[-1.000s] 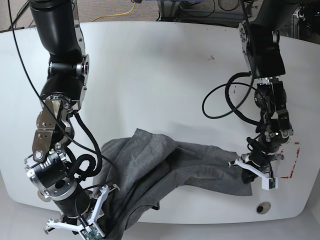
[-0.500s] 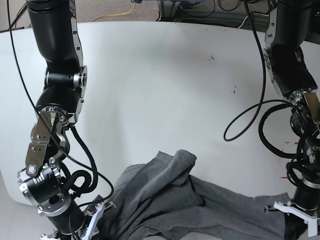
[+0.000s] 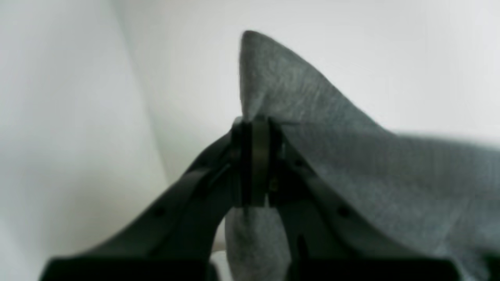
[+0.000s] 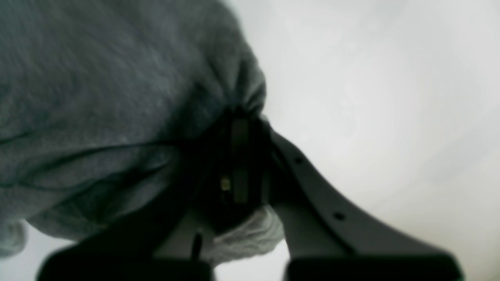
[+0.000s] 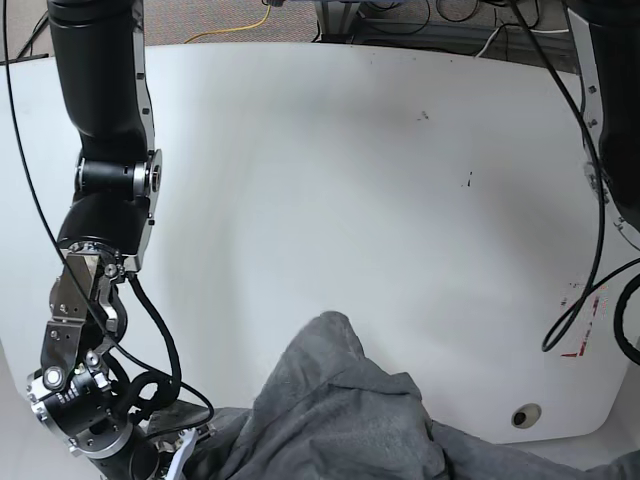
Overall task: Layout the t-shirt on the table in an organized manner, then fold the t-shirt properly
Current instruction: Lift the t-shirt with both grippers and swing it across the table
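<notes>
The right hand is closed on a bunched fold of the t-shirt. The grey cloth spreads to the left of it, wrinkled. To the right there is the blurred white table.

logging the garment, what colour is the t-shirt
Plain dark heather grey t-shirt, no print; clearest in the base view.

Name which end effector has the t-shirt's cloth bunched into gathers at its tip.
The right end effector: t-shirt puckers there. The left end effector pinches a smooth, peaked fold.
</notes>
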Controlling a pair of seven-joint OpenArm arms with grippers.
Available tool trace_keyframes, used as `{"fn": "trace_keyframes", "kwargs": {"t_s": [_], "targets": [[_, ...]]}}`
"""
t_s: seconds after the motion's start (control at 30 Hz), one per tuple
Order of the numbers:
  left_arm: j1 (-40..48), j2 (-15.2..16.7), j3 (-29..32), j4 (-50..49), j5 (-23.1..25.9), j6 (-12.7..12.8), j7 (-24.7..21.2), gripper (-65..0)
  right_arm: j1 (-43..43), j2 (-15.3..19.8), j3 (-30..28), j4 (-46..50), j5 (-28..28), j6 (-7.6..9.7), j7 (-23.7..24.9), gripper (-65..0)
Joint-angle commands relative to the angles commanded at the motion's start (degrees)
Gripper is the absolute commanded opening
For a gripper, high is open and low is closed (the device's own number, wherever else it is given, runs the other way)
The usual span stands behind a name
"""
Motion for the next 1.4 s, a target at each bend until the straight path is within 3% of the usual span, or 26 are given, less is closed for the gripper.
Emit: {"fn": "trace_keyframes", "kwargs": {"t_s": [0.23, 0.5, 0.7, 0.83, 1.17, 1.4], "targets": [[-1.8, -1.1, 0.0, -0.3, 0.0, 0.0, 0.0, -65.0, 0.7, 0.0, -0.2, 0.8, 0.0, 0.09, 0.0, -64.8], [-1.5, -0.8, 0.1, -1.8, 0.0, 0.0, 0.1, -65.0, 1.6, 1.1, -7.5, 1.1, -0.1, 0.09, 0.0, -61.8], [-1.8, -0.8, 0.0, -1.8, -0.4, 0.0, 0.1, -65.0, 1.0, 1.2, -7.4, 3.3, -0.1, 0.09, -0.1, -61.8], [-1.6, -1.1, 0.0, -1.7, -3.3, 0.0, 0.1, -65.0, -0.8, 1.2, -7.4, 4.1, -0.2, 0.09, -0.1, -61.8], [4.5, -2.4, -0.4, 0.4, -5.0, 0.0, 0.2, -65.0, -12.0, 1.0, -7.4, 11.7, -0.2, 0.09, -0.1, -61.8], [14.2, -2.5, -3.7, 3.2, -5.1, 0.0, 0.2, -65.0, -21.9, 0.7, -7.4, 16.5, -2.4, 0.09, -0.1, -61.8]]}}
